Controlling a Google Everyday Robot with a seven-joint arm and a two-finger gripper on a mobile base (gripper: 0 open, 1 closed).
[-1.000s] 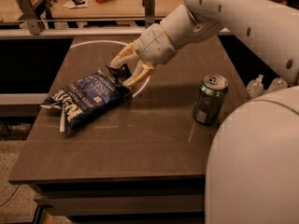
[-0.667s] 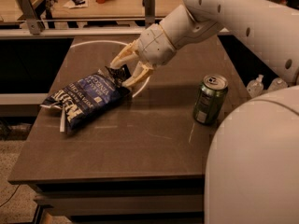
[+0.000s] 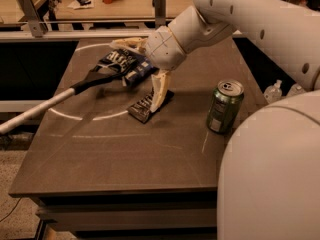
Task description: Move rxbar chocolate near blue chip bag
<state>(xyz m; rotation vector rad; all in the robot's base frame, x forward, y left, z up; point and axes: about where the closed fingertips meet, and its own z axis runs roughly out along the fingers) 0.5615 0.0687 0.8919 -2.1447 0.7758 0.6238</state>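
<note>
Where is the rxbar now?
In the camera view the bar lies in front of the bag, left of the can; the tool hangs over it.

front half of table (image 3: 115, 159): open, easy way in
left: pole (image 3: 42, 108) slants up to the blue chip bag (image 3: 120, 64)
middle: gripper (image 3: 136, 76) spread wide across the bag, lower finger on rxbar chocolate (image 3: 142, 107)
right: green can (image 3: 225, 106) blocks, gap between it and the bar

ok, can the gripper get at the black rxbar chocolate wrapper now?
Probably yes. The gripper hangs right over the flat black rxbar chocolate wrapper, jaws open, one reaching down to it. Nothing covers it; the crinkled dark-blue chip bag lies just behind.
</note>
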